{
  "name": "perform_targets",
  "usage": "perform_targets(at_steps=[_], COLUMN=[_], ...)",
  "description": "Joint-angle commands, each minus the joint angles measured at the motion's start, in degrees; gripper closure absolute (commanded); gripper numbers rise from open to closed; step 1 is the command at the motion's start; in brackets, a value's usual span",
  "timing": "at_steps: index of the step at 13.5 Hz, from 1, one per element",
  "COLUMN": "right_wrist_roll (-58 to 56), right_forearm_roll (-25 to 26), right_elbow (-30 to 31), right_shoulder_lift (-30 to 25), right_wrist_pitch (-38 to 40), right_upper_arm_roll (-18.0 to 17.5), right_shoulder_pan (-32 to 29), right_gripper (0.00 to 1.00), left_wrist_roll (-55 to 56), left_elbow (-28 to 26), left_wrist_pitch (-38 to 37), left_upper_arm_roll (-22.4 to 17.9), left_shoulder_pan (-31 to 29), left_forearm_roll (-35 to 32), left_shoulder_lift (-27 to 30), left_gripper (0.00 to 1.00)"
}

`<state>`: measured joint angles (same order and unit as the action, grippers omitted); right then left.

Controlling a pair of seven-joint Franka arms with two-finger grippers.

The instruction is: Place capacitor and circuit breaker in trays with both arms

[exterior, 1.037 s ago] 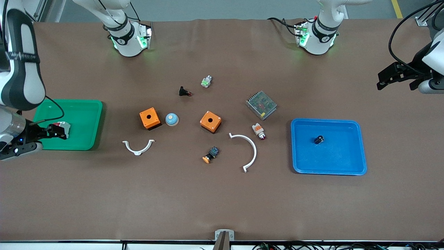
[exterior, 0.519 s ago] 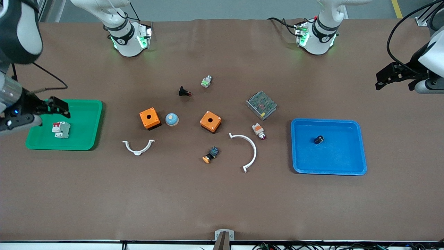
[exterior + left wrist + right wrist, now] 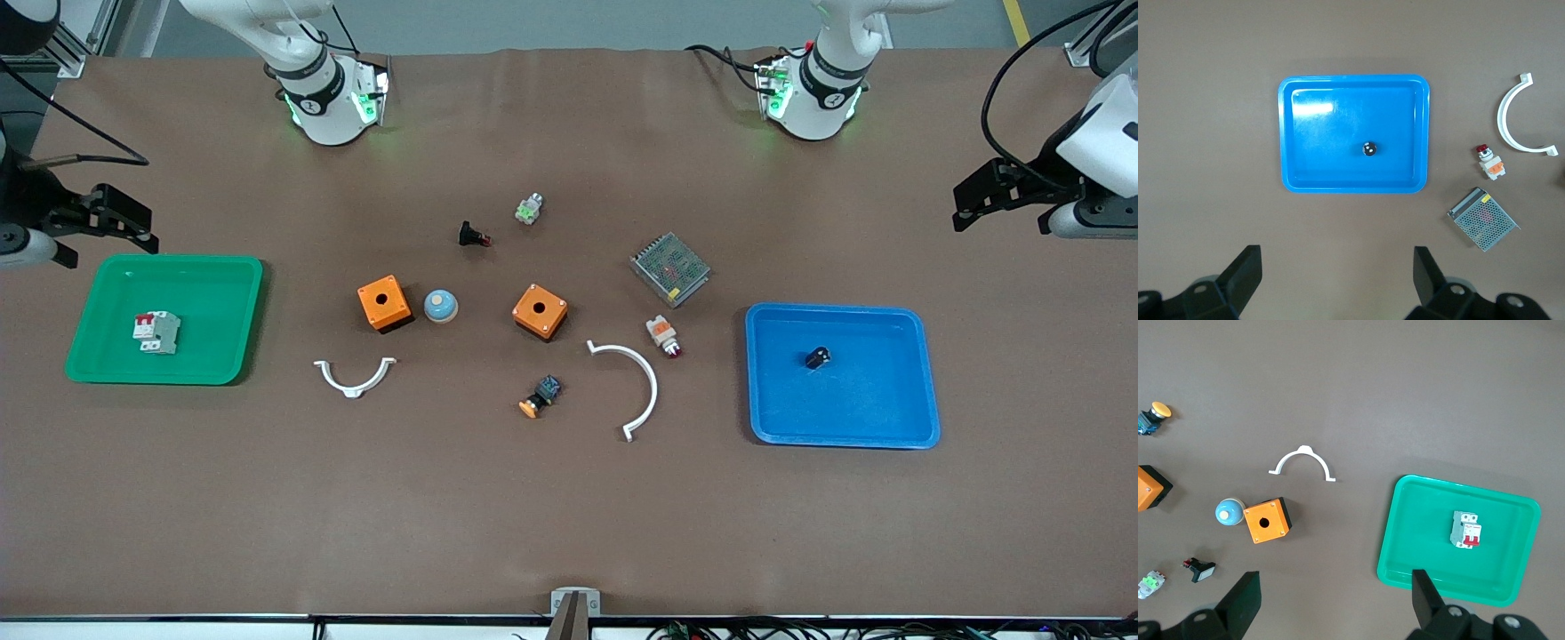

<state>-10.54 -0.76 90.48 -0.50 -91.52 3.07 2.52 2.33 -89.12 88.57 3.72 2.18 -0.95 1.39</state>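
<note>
The circuit breaker (image 3: 156, 332), a white-and-grey block with red levers, lies in the green tray (image 3: 227, 356); it also shows in the right wrist view (image 3: 1465, 529). The capacitor (image 3: 818, 358), a tiny black cylinder, sits in the blue tray (image 3: 916, 418); it also shows in the left wrist view (image 3: 1369, 149). My right gripper (image 3: 120, 227) is open and empty, high over the bare table beside the green tray. My left gripper (image 3: 987, 197) is open and empty, high over the table at the left arm's end.
Between the trays lie two orange boxes (image 3: 384, 303) (image 3: 540, 312), a blue-white dome (image 3: 440, 306), two white curved clips (image 3: 355, 377) (image 3: 636, 388), a metal-mesh power supply (image 3: 670, 268), an indicator lamp (image 3: 663, 335), an orange-capped button (image 3: 540, 396), a black push-button (image 3: 473, 236) and a green-tipped part (image 3: 529, 209).
My right gripper let go of the circuit breaker in the green tray, then rose and drew back toward its base. My left gripper drifted slightly toward the table's middle.
</note>
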Motion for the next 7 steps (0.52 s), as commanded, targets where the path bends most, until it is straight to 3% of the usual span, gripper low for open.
perform_targets(at_steps=[1, 7], right_wrist_roll=[0.9, 0.3], right_forearm_roll=[0.3, 0.4], right_elbow=[0.4, 1.6], right_shoulder_lift=[-2.2, -3.8], right_wrist_pitch=[0.8, 0.3], right_upper_arm_roll=[0.1, 0.1], right_shoulder_pan=[-0.7, -1.8], right_gripper=[0.0, 0.0], left_wrist_roll=[2.6, 2.3], left_elbow=[-0.5, 0.1], left_wrist_pitch=[0.3, 0.2], left_upper_arm_roll=[1.6, 1.6], left_shoulder_pan=[-0.2, -0.6], left_forearm_roll=[-1.2, -1.2], left_shoulder_lift=[1.2, 0.8], left_gripper=[0.0, 0.0])
